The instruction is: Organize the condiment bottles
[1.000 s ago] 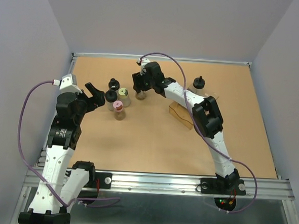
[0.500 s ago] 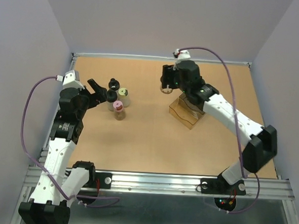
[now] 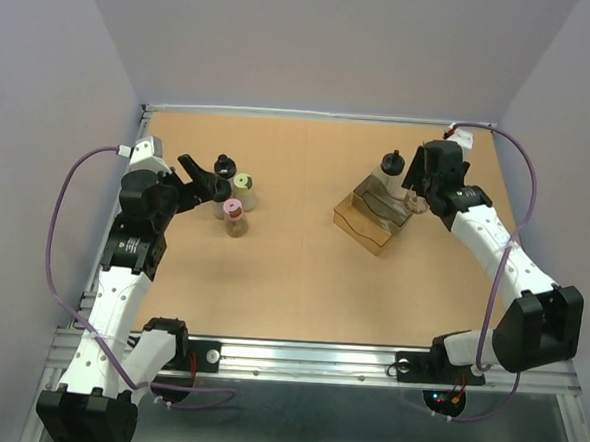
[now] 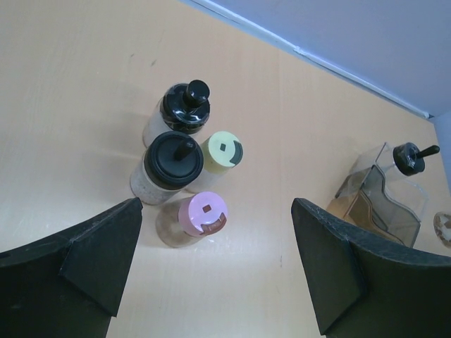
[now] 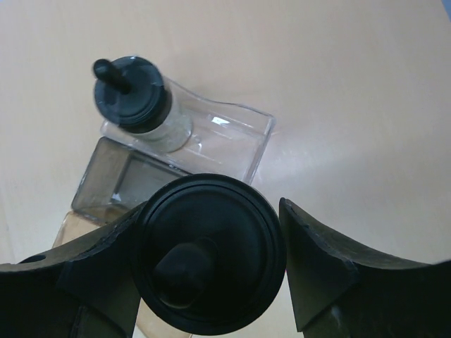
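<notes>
Black-capped bottle (image 5: 210, 243) held in right gripper (image 5: 208, 273)

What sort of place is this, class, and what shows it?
Probably a robot lab test cell, not a kitchen. The left arm and right arm are bolted to a metal rail. Plain walls box in a tan table. The only props are condiment bottles and a clear box. The right gripper holds a black-capped bottle.

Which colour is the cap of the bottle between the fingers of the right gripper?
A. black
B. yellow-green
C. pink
A: in the right wrist view, the bottle between the fingers of the right gripper shows a round black cap.
</notes>
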`<state>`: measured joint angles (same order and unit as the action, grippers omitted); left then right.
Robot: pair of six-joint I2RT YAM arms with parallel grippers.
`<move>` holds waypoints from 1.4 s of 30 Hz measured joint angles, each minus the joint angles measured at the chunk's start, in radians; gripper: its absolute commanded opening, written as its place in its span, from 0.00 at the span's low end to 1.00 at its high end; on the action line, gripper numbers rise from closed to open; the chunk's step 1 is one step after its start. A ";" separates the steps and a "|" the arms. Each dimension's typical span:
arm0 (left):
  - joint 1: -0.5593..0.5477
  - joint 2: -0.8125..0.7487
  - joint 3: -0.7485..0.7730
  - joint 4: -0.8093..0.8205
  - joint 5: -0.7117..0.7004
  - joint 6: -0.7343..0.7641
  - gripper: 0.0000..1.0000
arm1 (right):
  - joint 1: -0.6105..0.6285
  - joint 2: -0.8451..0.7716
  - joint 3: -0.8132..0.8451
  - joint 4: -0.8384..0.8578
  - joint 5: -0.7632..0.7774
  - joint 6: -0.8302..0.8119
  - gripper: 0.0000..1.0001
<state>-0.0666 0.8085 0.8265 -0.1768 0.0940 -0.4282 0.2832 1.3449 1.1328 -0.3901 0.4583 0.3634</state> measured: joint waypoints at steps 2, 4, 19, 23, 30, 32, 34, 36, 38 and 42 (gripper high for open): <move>-0.006 0.006 0.000 0.002 0.004 0.000 0.98 | -0.030 0.023 0.006 0.000 -0.002 0.008 0.00; -0.011 0.008 0.000 0.001 0.006 0.000 0.98 | -0.057 0.077 0.036 0.000 -0.008 0.012 0.00; -0.018 -0.006 0.000 -0.006 0.007 0.002 0.98 | -0.138 0.349 0.170 0.107 -0.048 0.018 0.00; -0.018 -0.010 0.000 -0.008 0.006 0.003 0.98 | -0.146 0.381 0.175 0.123 -0.052 0.018 0.00; -0.018 -0.013 0.000 -0.010 0.002 0.005 0.99 | -0.146 0.423 0.175 0.141 -0.065 0.008 0.07; -0.018 -0.016 0.000 -0.012 0.000 0.005 0.99 | -0.146 0.436 0.175 0.142 -0.070 0.006 0.31; -0.018 -0.021 0.000 -0.015 -0.003 0.005 0.99 | -0.146 0.443 0.175 0.145 -0.075 0.006 0.49; -0.018 -0.027 0.000 -0.016 -0.006 0.005 0.99 | -0.146 0.444 0.175 0.151 -0.080 0.006 0.62; -0.018 -0.031 0.000 -0.016 -0.010 0.005 0.99 | -0.146 0.444 0.175 0.158 -0.083 0.006 0.71; -0.018 -0.035 0.000 -0.016 -0.020 0.006 0.99 | -0.146 0.444 0.175 0.167 -0.086 0.012 0.99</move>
<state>-0.0841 0.7738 0.8265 -0.1925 0.0738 -0.4225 0.1368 1.7885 1.3079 -0.2226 0.3721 0.3756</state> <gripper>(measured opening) 0.986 0.815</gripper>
